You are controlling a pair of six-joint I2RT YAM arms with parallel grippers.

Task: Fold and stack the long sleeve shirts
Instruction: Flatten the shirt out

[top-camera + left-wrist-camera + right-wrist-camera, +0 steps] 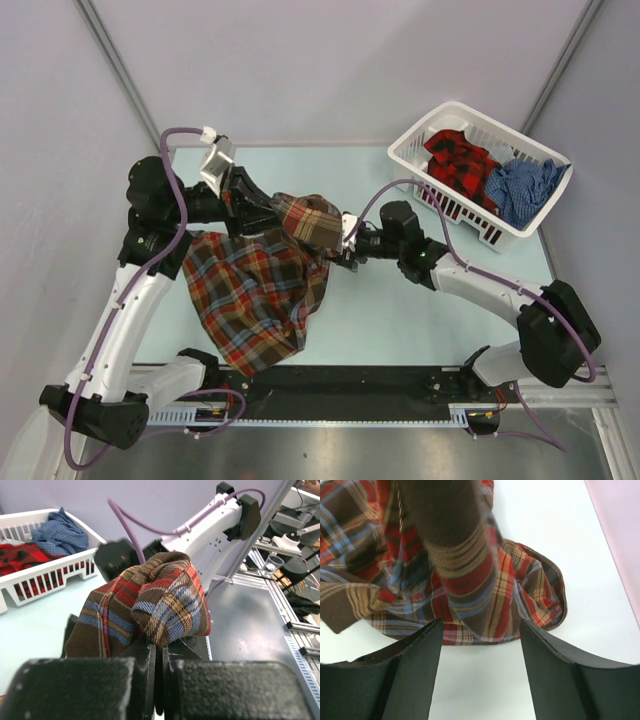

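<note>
- Early stage, as I judge it: 0 shirts are folded or stacked, and only 1 of 3 is out on the desk.
- The brown plaid shirt lies rumpled on the desk's left half, with a bunch of it raised by the left tool, which is clamped tight on the cloth.
- The right tool has its jaws apart, straddling a hanging fold without pinching it.
- The red-and-black shirt and the blue checked shirt sit wadded in the basket, which is rigid, slotted white plastic.
- All the cloth looks soft, limp and woven.
</note>
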